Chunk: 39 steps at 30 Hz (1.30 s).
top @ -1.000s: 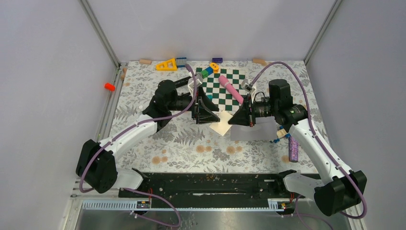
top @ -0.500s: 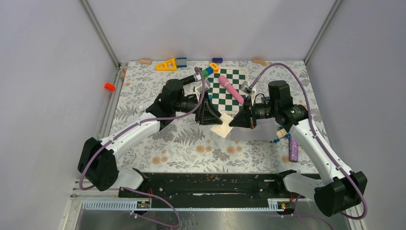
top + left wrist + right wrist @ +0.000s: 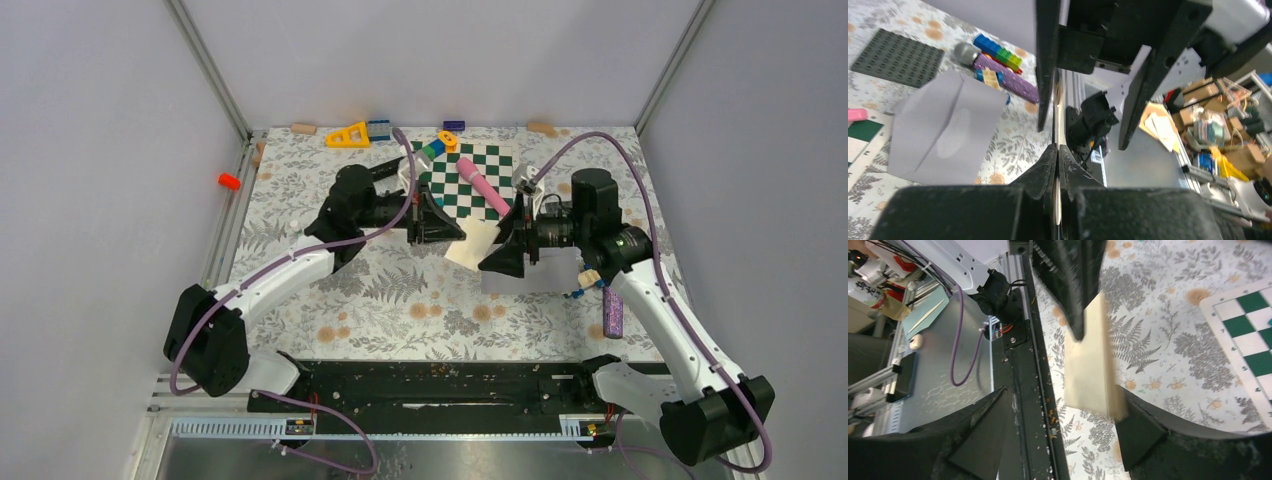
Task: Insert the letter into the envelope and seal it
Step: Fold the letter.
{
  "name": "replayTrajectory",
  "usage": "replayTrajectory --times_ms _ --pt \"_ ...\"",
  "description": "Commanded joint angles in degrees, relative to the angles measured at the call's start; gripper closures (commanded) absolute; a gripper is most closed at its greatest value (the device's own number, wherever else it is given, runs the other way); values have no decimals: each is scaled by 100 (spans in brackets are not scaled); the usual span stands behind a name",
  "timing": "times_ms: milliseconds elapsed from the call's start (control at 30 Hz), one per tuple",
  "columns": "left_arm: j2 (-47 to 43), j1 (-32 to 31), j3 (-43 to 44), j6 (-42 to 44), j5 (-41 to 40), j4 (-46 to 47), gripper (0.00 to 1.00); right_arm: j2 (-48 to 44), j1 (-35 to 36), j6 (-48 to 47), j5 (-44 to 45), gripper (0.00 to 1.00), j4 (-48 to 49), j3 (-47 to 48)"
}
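The letter, a cream card, hangs above the table between the two arms. My left gripper is shut on its edge; in the left wrist view the letter is a thin strip pinched edge-on between the jaws. My right gripper stands open around the letter, whose lower corner lies close by one finger. The envelope, light grey with its triangular flap spread open, lies flat on the table under the right arm. It also shows in the left wrist view as the envelope.
A green-and-white checkerboard with a pink cylinder lies behind the grippers. A dark grey studded plate, a purple stick and coloured bricks sit right of the envelope. A yellow triangle lies at the back.
The left gripper has closed on the letter and the right gripper has opened and let it go. The letter now sits slightly higher and further back.
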Motion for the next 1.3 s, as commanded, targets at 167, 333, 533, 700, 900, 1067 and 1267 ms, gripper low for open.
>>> replayTrajectory --times_ms 167,333,533,700,900,1067,1267 --pt "55 439 -863 -2898 -491 3827 100 -515 -307 2932 298 18 4000 -1290" --pt "124 423 -1138 -3375 -632 4561 100 -135 -347 4304 530 18 5542 -1678" --pt "161 395 -1187 -3300 -682 4460 100 156 -347 5339 172 18 7037 -1909" --pt "224 387 -1215 -3234 -727 4435 100 98 -346 5447 136 33 7167 -1940" --pt "269 369 -1216 -3258 -800 4505 100 166 -347 5553 67 54 7306 -1980" --pt "258 361 -1247 -3291 -832 4605 100 253 -333 5516 83 40 7248 -1995" --pt "263 361 -1267 -3381 -849 4768 100 304 -296 5371 127 49 7046 -1972"
